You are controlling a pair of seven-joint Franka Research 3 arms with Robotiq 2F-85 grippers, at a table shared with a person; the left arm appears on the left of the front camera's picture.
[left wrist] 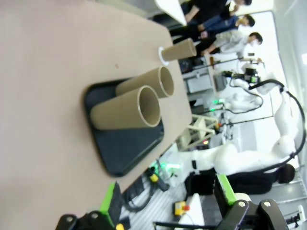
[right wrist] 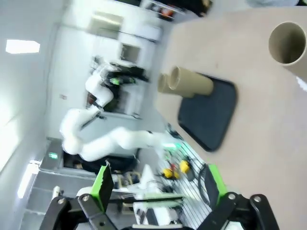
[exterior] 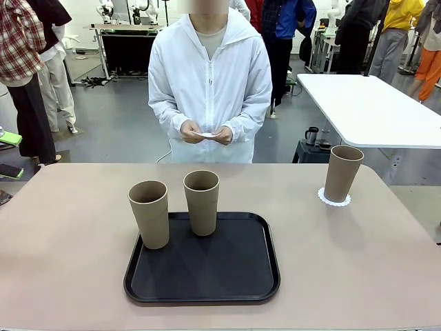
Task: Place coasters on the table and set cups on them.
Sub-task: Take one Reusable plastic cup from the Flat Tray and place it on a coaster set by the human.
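Cups (exterior: 201,202): you have two standing upright on the black tray (exterior: 207,279), one near its left rim, and a third cup (exterior: 342,172) (far right of the counter (exterior: 69,234)) sitting on a lacy white coaster (exterior: 334,201). Across the counter, the person's hands (exterior: 189,131) hold another coaster (exterior: 207,135). Your left gripper (left wrist: 168,190) has its fingers apart, nothing between them; the right gripper (right wrist: 157,175) is spread wide too.

A robotics lab: a white robot arm (left wrist: 230,158) on its stand, bare grey floor (exterior: 117,124), a white-topped bench (exterior: 372,110), loose cables (exterior: 89,81), and onlookers (exterior: 34,69) standing around.
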